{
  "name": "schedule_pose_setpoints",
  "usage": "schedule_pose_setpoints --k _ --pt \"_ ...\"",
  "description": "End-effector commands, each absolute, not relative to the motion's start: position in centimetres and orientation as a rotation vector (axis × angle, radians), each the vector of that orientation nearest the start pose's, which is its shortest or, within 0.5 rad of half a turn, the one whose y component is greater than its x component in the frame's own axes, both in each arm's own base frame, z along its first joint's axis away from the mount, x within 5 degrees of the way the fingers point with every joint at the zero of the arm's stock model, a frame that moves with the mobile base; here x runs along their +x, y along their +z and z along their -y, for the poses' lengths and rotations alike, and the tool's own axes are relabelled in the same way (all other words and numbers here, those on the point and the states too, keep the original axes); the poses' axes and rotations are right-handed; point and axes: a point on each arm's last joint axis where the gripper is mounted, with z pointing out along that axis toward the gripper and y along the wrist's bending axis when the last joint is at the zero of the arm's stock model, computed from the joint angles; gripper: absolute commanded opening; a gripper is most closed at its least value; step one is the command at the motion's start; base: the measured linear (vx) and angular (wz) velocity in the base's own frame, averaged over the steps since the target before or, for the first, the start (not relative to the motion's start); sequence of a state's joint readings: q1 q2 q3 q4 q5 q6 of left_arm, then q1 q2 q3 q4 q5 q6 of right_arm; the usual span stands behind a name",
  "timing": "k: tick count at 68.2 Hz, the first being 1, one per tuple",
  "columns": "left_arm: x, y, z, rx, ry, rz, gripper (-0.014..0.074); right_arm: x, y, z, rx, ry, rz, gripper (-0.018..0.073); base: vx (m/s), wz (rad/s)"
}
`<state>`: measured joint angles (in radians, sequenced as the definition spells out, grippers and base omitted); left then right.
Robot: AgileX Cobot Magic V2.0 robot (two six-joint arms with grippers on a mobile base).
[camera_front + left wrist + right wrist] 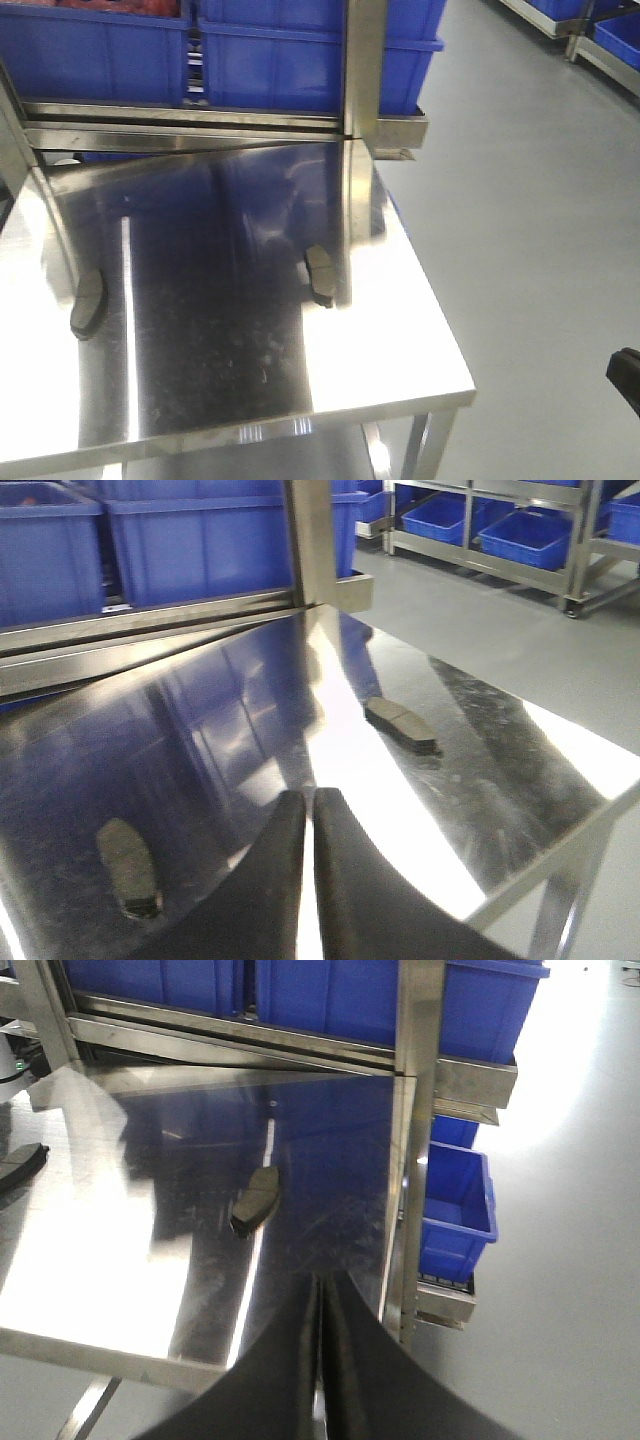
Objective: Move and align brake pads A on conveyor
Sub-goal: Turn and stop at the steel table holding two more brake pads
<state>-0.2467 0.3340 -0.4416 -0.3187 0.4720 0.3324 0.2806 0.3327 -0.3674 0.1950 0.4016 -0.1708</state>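
Note:
Two brake pads A lie flat on the shiny steel table. One brake pad is near the left edge, the other brake pad near the middle well in front of an upright post. In the left wrist view the left pad and the middle pad both lie ahead of my left gripper, which is shut and empty above the table. My right gripper is shut and empty too, hanging off the table's corner, with the middle pad ahead and the other pad at the far left.
A steel rack with blue bins stands behind the table, and its upright post rises at the table's back right. More blue bins sit on shelves across the grey floor. A dark arm part shows at the right edge.

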Motion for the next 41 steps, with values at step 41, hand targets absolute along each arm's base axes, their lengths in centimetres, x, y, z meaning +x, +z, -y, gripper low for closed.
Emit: schedule_pose_setpoints --k 41 --pt "7.13 31.26 3.03 0.327 -0.284 -1.722 -0.0007 7.73 29.33 -2.8 -0.279 0.266 -1.742 -0.0006 0.15 0.15"
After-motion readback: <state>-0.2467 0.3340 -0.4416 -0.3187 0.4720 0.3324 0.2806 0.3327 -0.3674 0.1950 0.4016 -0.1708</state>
